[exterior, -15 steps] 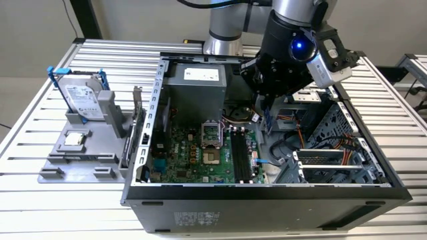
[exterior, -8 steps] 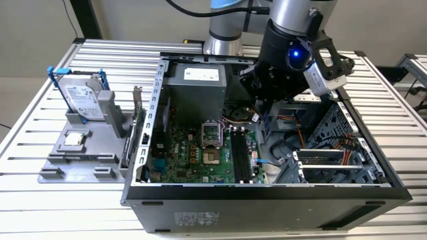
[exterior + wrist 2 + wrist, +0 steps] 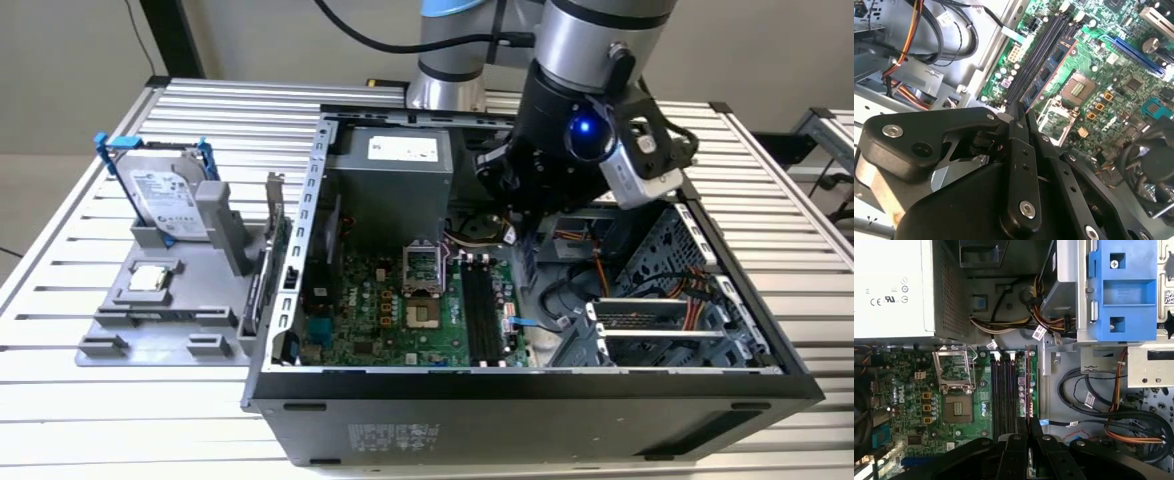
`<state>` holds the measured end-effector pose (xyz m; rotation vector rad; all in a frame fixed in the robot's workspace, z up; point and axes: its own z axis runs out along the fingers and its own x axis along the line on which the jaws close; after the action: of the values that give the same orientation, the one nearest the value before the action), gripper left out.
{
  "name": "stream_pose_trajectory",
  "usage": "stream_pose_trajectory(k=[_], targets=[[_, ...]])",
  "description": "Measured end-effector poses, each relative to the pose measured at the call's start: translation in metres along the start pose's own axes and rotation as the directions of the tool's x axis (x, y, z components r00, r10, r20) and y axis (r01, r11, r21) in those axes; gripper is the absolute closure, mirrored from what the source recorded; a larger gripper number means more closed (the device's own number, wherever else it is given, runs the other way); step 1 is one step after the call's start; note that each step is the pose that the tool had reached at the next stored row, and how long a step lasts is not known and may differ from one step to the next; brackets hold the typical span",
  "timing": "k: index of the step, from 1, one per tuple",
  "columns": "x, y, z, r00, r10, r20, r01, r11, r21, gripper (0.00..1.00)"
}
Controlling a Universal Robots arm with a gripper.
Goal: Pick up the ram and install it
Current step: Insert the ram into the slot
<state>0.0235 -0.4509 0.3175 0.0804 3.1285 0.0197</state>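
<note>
Gripper (image 3: 1021,117) fingers (image 3: 1015,445) pressed together on the ram (image 3: 1051,70) — a thin stick with dark chips, standing edge-on above the black slots (image 3: 1004,390) of the motherboard (image 3: 400,310), inside the open computer case (image 3: 534,385). Beyond, near the bench's far corner, a hard drive (image 3: 167,195) stands upright in its blue bracket.

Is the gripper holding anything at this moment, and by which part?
The gripper is shut on the ram, pinching the middle of its upper edge, over the motherboard slots.

Even indoor light, glare on the power supply (image 3: 891,287), soft wrist views.
</note>
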Motion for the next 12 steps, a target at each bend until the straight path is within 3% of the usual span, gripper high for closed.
stream_pose_trajectory(k=[12], targets=[[0.0004,-0.0049,0.0218,0.9999,-0.013,-0.0002,0.013,0.9999,-0.0001,1.00]])
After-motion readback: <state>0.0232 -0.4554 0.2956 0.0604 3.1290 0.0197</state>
